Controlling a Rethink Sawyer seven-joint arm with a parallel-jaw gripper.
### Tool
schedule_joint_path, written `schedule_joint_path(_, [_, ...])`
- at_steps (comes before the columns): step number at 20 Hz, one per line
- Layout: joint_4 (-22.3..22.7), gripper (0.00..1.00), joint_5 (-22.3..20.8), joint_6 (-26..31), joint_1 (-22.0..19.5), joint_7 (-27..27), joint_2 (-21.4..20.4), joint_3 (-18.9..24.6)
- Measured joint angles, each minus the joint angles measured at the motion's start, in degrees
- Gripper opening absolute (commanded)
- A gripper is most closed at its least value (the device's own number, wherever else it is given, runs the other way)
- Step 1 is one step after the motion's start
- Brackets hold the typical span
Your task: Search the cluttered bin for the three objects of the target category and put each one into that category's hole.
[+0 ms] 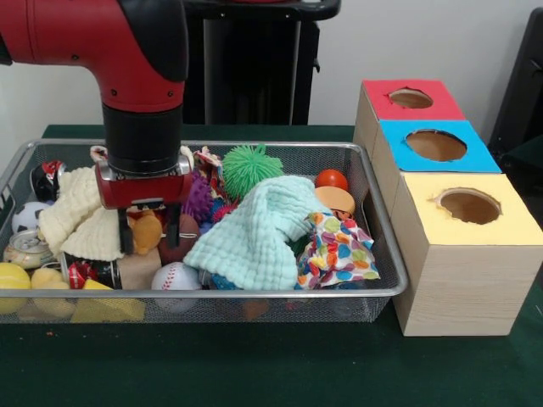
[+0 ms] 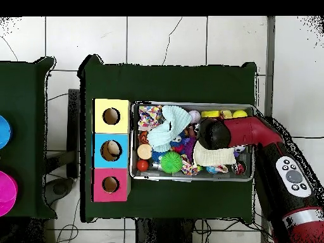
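The wire-mesh bin (image 1: 254, 293) stands on the green table, full of clutter. My gripper (image 1: 149, 233) is low in the bin's left part. Its fingers stand on either side of a tan-orange lumpy toy figure (image 1: 146, 231) and are wide open, just above a wooden block. A pale yellow lumpy figure (image 1: 49, 278) lies at the bin's front left corner beside a smooth yellow ball (image 1: 12, 276). The red-topped hole (image 1: 411, 98) is on the farthest box to the right; it also shows in the overhead view (image 2: 111, 184). In the overhead view the arm (image 2: 218, 133) hides the gripper.
A pale green cloth (image 1: 259, 233), a cream cloth (image 1: 81, 216) and a patterned cloth (image 1: 339, 250) cover parts of the bin. A green spiky ball (image 1: 252, 164), a baseball (image 1: 176, 276) and a can (image 1: 30, 250) lie there too. The blue-topped hole (image 1: 435, 145) and the yellow-topped hole (image 1: 468, 206) are nearer.
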Motion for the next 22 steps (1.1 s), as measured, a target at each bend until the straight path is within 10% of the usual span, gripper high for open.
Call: schedule_joint_path(22, [-2.7, 1.00, -0.1, 0.0, 4.0, 0.0, 1.9, -3.0])
